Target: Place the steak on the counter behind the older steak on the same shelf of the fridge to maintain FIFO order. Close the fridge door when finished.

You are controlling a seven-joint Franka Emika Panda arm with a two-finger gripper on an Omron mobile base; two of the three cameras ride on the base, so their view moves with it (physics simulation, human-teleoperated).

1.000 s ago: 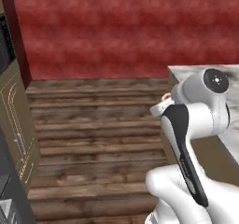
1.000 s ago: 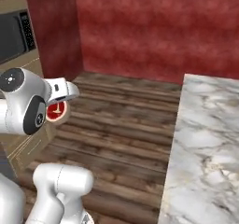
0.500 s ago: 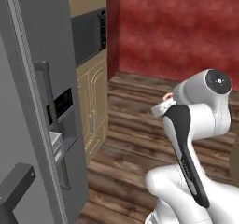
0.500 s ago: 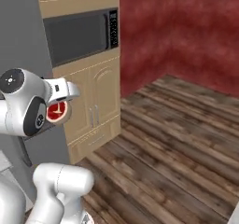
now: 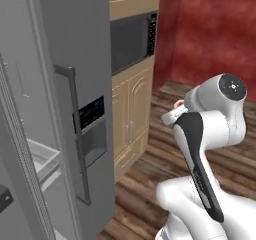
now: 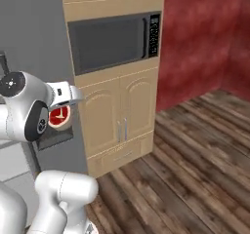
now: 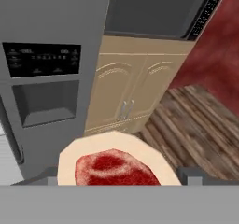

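The steak [image 7: 114, 167], red with pale marbling and cream fat sides, sits between my gripper's [image 7: 119, 176] fingertips in the hand view. From the right base view the steak [image 6: 59, 118] hangs under the white hand, with the gripper [image 6: 60, 115] shut on it. The fridge [image 5: 75, 59] stands at left as a tall grey front with a dark bar handle [image 5: 70, 134] and a dispenser panel [image 7: 42, 59]. A pale opening with a white bin [image 5: 40, 156] shows at its left edge. The counter and the older steak are out of view.
A tan wooden cabinet column [image 6: 119, 111] with a built-in black microwave [image 6: 110, 40] stands right of the fridge. A red wall [image 6: 205, 38] lies beyond it. Dark wooden floor [image 6: 195, 160] spreads open to the right.
The whole view has swung: red wall shifted to the right, marble counter slid out of sight, fridge and microwave cabinet came in. The camera moved with the base. The steak stays in the gripper.
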